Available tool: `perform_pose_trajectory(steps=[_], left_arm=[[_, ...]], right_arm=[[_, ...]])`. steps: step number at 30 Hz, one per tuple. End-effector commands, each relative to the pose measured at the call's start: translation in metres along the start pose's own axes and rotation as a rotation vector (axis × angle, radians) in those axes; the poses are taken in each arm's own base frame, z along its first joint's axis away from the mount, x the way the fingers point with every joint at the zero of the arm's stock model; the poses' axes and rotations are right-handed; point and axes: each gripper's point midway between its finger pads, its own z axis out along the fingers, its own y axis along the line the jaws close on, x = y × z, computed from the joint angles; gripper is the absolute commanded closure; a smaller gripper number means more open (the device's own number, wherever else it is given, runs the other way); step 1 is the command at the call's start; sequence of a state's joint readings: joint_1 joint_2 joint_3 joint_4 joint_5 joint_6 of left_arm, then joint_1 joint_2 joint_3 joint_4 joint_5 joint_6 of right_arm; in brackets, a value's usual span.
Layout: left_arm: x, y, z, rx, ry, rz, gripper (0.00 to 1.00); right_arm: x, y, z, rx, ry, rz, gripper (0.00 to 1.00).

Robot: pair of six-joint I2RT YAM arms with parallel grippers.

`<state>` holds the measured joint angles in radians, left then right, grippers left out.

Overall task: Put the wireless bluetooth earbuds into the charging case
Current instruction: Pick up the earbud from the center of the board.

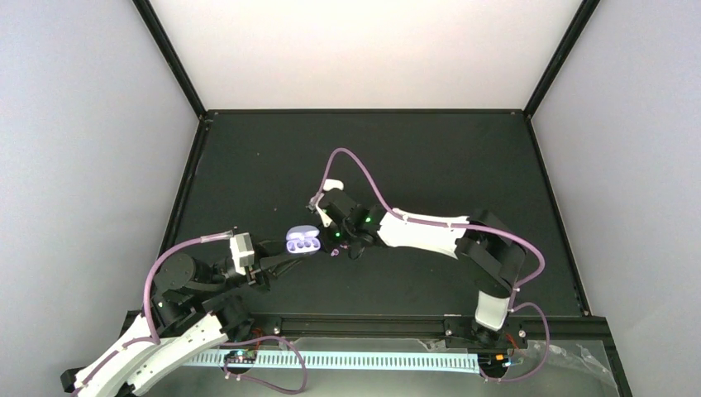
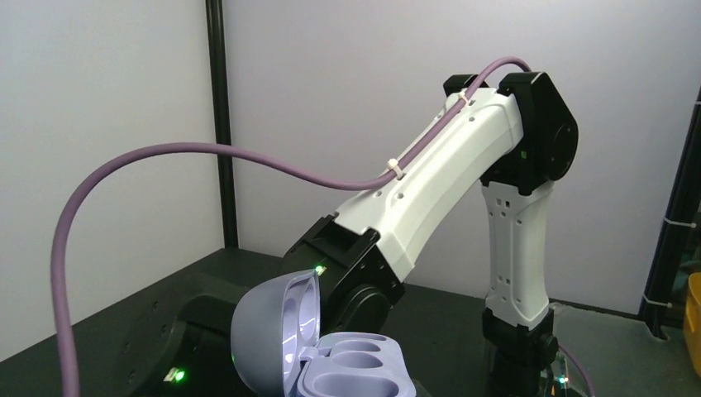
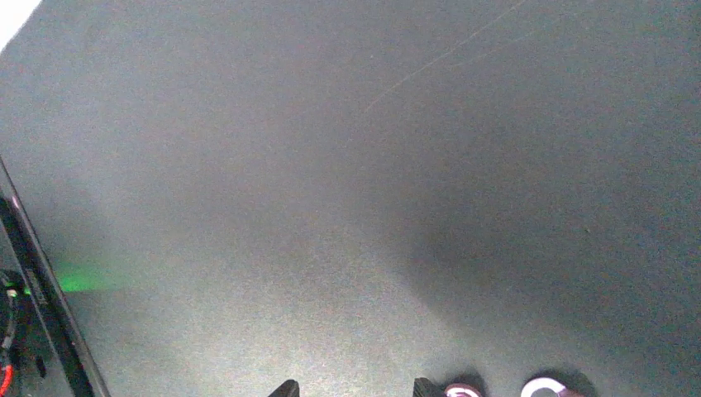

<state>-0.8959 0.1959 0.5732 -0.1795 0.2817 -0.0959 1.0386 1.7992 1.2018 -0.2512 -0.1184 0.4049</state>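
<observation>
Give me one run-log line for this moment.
case open, wells empty | earbuds on mat | left gripper at case | right gripper open, beside earbuds

The charging case (image 1: 302, 241) sits open a little left of the bench's (image 1: 413, 149) middle, towards the near side. It is a small glossy pill-shaped clamshell, pale lavender inside. Its lid (image 2: 277, 327) stands nearly upright on the far side, hinged along the long edge. The lid's rounded shell looks grey-lavender in the left wrist view. The base faces up, and its four oval wells (image 2: 357, 364) show only bare lavender. The earbuds (image 3: 546, 386) show best in the right wrist view: two tiny rounded white pieces, one tinged pink, side by side but apart on the dark bench. The lower edge of the frame cuts both off.
</observation>
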Motion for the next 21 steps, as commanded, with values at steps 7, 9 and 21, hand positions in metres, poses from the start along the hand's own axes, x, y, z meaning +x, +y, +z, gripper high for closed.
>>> perform_pose_trajectory(steps=[7,9,21], left_arm=[[0.0,0.005,0.002,-0.023,0.007,0.012,0.99],[0.001,0.005,0.003,-0.024,0.009,0.013,0.99],[0.004,0.008,0.007,-0.035,0.025,0.016,0.99]], right_arm=[[0.026,-0.011,0.025,0.047,0.151,-0.122,0.66],[0.029,-0.016,0.026,0.071,0.164,-0.134,0.66],[0.044,-0.035,0.017,0.152,0.185,-0.169,0.69]])
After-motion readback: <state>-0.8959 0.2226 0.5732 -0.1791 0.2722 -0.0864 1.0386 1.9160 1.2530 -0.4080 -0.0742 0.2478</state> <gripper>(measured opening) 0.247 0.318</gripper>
